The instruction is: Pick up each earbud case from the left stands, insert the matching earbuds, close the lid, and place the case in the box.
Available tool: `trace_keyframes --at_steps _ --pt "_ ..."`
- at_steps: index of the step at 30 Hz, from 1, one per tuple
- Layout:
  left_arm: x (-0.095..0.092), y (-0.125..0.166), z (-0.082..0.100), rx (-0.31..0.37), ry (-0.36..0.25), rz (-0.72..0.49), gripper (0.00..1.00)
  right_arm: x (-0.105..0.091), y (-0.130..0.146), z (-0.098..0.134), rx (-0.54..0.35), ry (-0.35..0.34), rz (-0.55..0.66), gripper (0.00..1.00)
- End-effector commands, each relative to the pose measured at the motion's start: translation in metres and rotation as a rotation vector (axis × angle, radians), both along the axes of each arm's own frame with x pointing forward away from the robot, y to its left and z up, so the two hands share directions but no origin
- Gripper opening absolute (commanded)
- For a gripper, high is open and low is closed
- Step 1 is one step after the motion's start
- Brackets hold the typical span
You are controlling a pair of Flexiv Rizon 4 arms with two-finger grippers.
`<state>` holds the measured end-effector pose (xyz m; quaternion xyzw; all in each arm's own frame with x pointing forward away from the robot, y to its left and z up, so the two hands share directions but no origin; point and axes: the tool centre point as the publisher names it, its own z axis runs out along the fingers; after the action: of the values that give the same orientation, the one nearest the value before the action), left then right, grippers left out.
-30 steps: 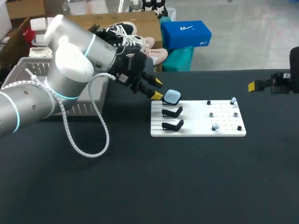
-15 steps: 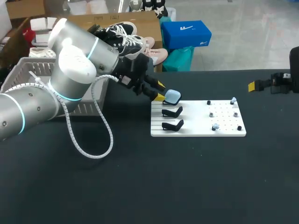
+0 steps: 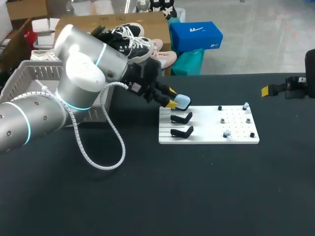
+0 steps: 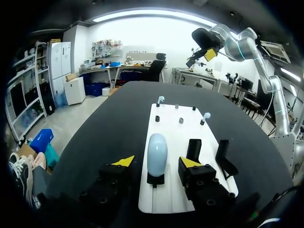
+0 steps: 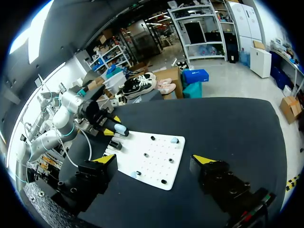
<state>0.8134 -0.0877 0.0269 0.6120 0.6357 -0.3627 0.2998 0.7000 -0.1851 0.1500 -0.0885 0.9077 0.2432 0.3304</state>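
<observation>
A pale blue earbud case (image 3: 182, 102) stands upright on the farthest black stand of the white board (image 3: 206, 133). My left gripper (image 3: 172, 98) straddles it. In the left wrist view the case (image 4: 157, 152) sits between the yellow fingertips (image 4: 124, 161) with a gap on each side, so the left gripper (image 4: 157, 162) is open. Two nearer stands (image 3: 182, 118) (image 3: 182, 132) are empty. Small earbuds (image 3: 245, 105) (image 3: 227, 133) sit on pegs at the board's right half. My right gripper (image 5: 155, 159) hangs open and empty far to the right, seen in the head view (image 3: 289, 87).
A white slatted basket (image 3: 29, 78) stands at the table's back left, partly hidden by my left arm. A white cable (image 3: 98, 147) loops down from that arm over the dark tabletop.
My left gripper has slid forward so its fingers now flank the case, and they have narrowed a little. The right arm has not moved.
</observation>
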Motion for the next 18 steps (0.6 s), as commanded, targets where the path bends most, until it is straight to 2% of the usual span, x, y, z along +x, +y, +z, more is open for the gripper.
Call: trace_keyframes --at_steps 1,3,8,13,18 --pt "-0.0004 -0.0035 -0.0042 -0.004 -0.006 0.011 0.57 0.0000 0.0000 0.0000 0.000 0.000 0.000 1.00" --pt "0.0007 -0.0046 -0.0067 -0.002 -0.010 0.019 0.62 0.0000 0.0000 0.0000 0.000 0.000 0.000 1.00" --pt "0.0032 -0.0055 -0.0090 -0.001 -0.014 0.031 0.61 0.0000 0.0000 0.0000 0.000 0.000 0.000 1.00" --pt "0.0041 -0.0059 -0.0109 -0.001 -0.011 0.044 0.54 0.0000 0.0000 0.0000 0.000 0.000 0.000 1.00" --pt "0.0043 -0.0075 -0.0094 -0.006 -0.007 0.048 0.54 0.0000 0.0000 0.0000 0.000 0.000 0.000 1.00"
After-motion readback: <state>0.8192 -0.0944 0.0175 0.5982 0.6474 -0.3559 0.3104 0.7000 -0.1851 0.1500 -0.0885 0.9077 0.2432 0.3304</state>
